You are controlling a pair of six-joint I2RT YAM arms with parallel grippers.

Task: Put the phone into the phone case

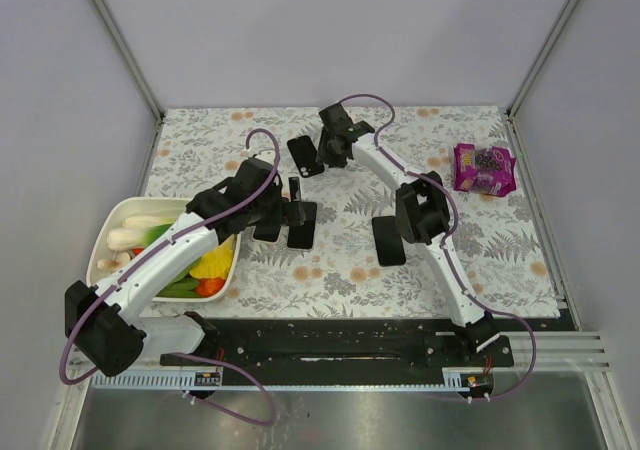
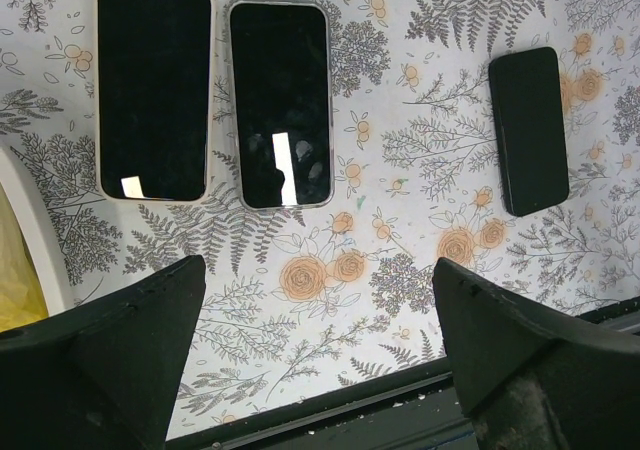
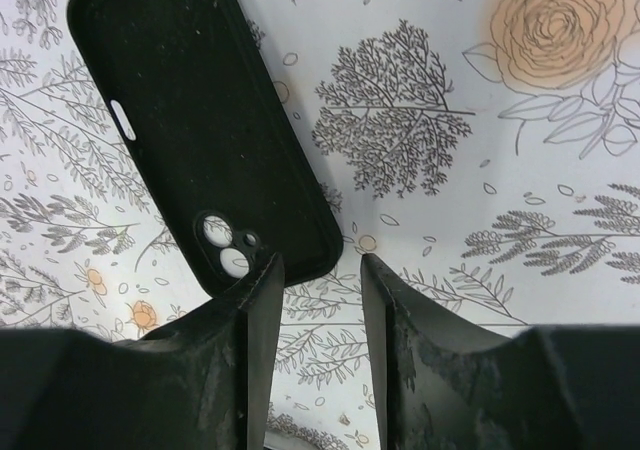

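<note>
In the left wrist view two phones with pale rims lie side by side face up, one (image 2: 155, 85) at the left and one (image 2: 280, 105) beside it. A darker phone (image 2: 530, 130) lies apart at the right. My left gripper (image 2: 318, 270) hovers above the table near them, wide open and empty. In the top view it (image 1: 290, 210) is over the phone pair (image 1: 302, 225). The black phone case (image 3: 200, 120) lies open side up, camera cutouts towards me. My right gripper (image 3: 320, 262) is just at its lower corner, jaws narrowly apart with nothing between them.
A white bowl (image 1: 120, 210) of vegetables sits under the left arm. A purple snack bag (image 1: 485, 168) lies at the far right. The third phone (image 1: 388, 240) lies by the right arm. A black rail (image 1: 330, 345) runs along the near edge.
</note>
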